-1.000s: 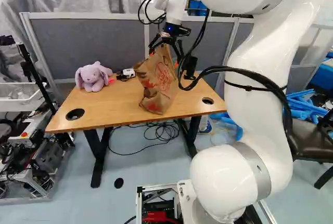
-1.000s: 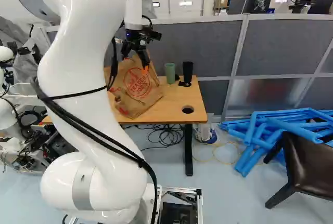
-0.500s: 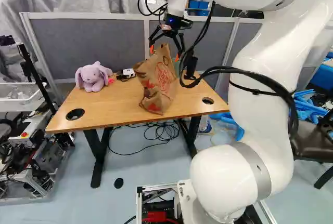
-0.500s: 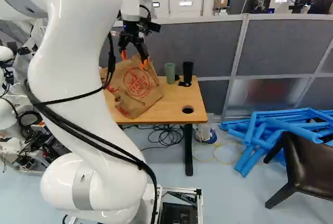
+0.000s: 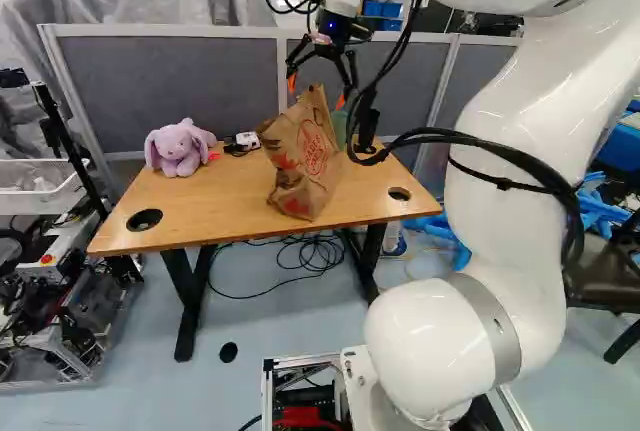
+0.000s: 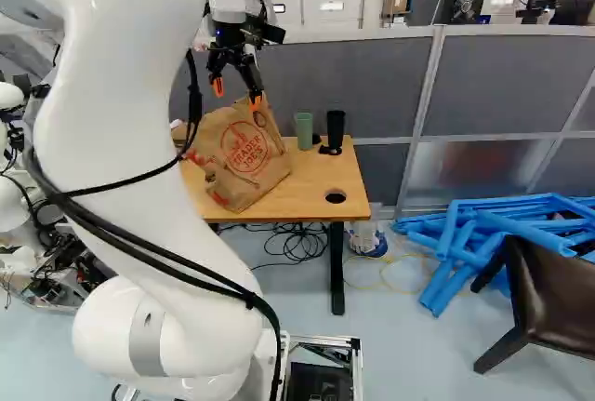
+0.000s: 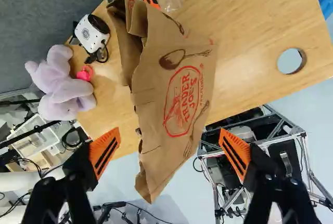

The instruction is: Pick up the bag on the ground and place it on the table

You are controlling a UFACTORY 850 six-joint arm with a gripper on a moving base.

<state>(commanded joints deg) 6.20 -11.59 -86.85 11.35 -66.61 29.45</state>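
The bag [image 5: 300,171] looks like matt, crinkled paper; the counter [image 6: 311,178] smooth wood; the plush toy [image 5: 176,151] fuzzy cloth; the arm [image 6: 107,131] glossy.

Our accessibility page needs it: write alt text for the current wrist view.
A brown paper bag sits on a wooden table, ahead of the open gripper, which is not holding it. Nearby are a lavender plush toy and a small white device.
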